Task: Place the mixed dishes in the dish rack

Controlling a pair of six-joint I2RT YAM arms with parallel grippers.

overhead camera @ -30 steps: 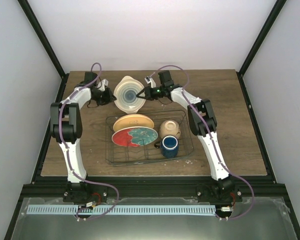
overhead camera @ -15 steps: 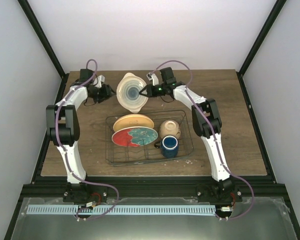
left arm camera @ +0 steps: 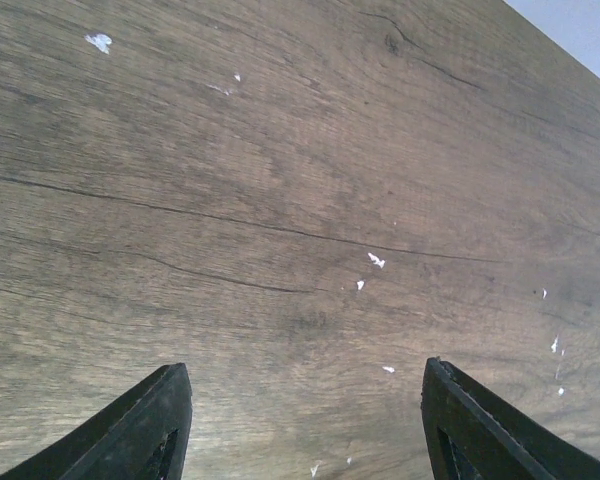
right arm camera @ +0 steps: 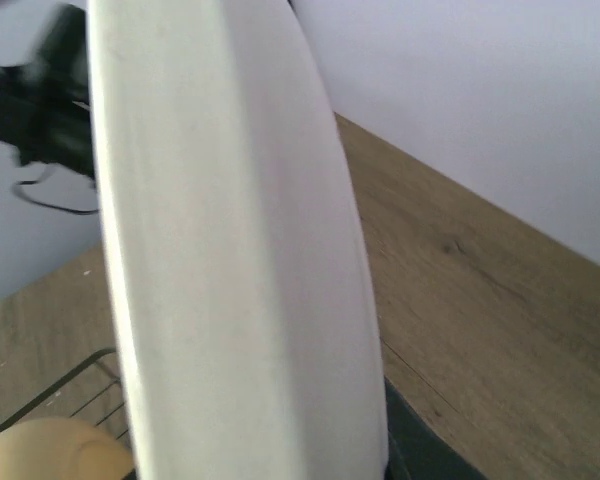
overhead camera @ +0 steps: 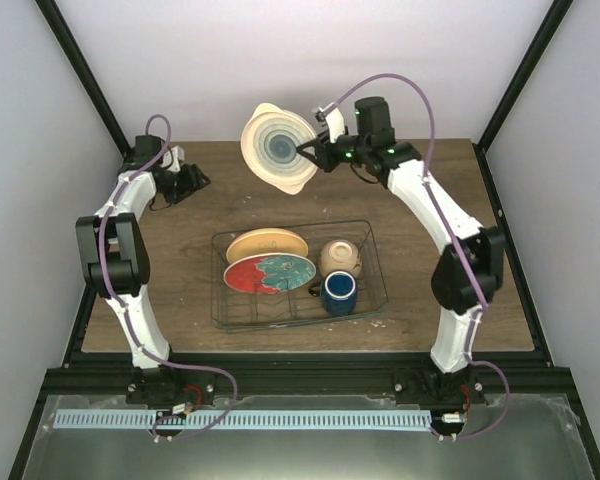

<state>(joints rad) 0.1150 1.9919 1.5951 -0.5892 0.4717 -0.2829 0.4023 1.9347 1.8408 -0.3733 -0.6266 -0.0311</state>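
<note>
- Mostly loaded by my read: four of the five dishes sat in the wire dish rack (overhead camera: 218,300).
- Its left half held the orange-yellow plate (overhead camera: 267,244) and the red plate with teal floral pattern (overhead camera: 270,272), with the orange one farther from the arm bases.
- Its right half held the cream bowl (overhead camera: 340,257) and the dark blue mug (overhead camera: 339,292), bowl behind mug, mug mouth up.
- Last item, the white plate with blue-green centre (overhead camera: 276,148), was off the table (overhead camera: 460,250), up in the air beyond the rack's far side, face toward the top camera.
- I saw the right gripper (overhead camera: 306,152) clamped on that plate's right rim; the right wrist view showed little but the plate edge-on, close up.
- I saw the left gripper (left arm camera: 305,380) with fingers spread and nothing between them, over bare wood at the far left, well apart from the plate.
- Left to do, I reckoned: bring the white plate down into a free slot in the rack and let go.
</note>
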